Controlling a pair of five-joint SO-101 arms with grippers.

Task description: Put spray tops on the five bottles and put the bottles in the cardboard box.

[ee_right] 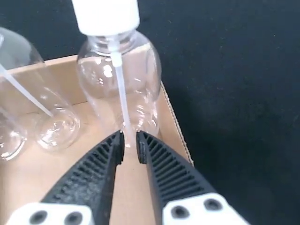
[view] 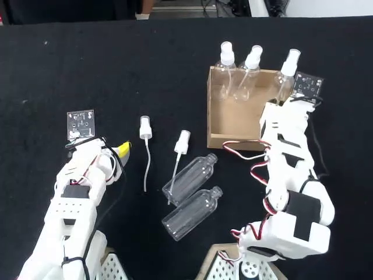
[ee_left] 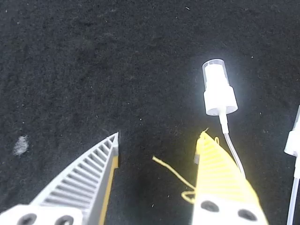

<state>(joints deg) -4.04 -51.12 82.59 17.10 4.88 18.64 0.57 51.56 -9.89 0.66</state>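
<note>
Three clear bottles with white spray tops stand in the cardboard box along its far side: one, a second and a third. Two uncapped bottles lie on the black table. Two loose spray tops lie left of them. My left gripper is open just short of the nearer spray top, with nothing between its fingers. My right gripper is shut and empty over the box's right corner, right in front of the third bottle.
A square tag sits on the left arm's wrist. The right arm stretches along the box's right wall. A second spray top lies to the side of the left gripper.
</note>
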